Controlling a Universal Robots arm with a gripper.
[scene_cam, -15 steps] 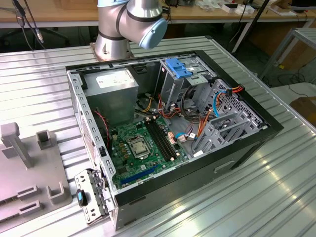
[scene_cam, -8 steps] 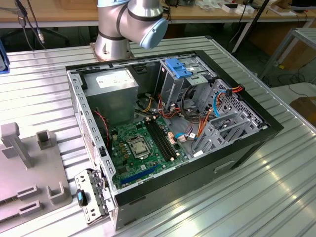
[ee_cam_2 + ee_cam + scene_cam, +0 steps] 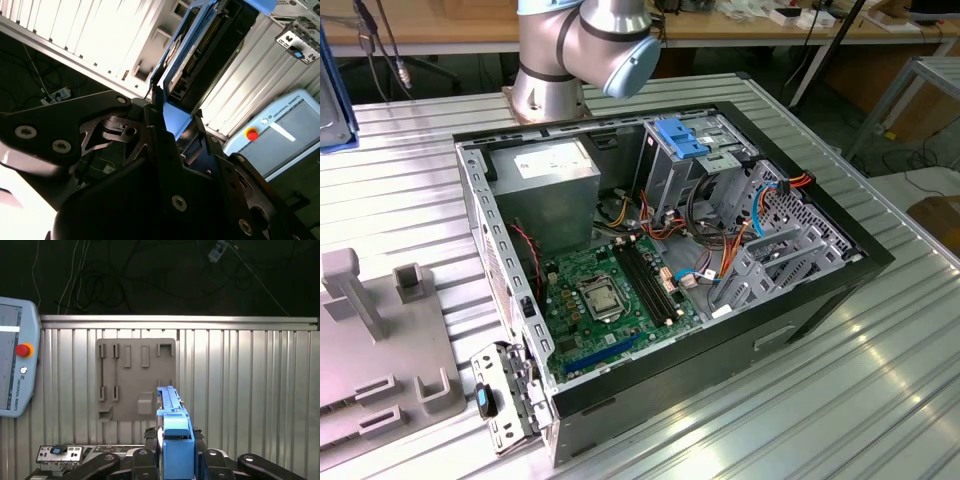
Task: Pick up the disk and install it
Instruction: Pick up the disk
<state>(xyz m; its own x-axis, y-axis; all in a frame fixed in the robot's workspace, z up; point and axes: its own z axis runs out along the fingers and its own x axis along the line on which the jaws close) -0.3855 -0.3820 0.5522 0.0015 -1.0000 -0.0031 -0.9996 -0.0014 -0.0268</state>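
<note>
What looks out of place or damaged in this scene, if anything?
Nothing looks spilled or broken. The disk is clamped edge-on in the gripper. The computer case lies open on its side with loose cables inside, which suits installation work. The grey fixture plate lies flat on the table.

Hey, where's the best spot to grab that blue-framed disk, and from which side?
Probably one short end of the disk, as the tool holds it now: squeeze across its slim thickness, coming in from that end, so the long body sticks out ahead.
</note>
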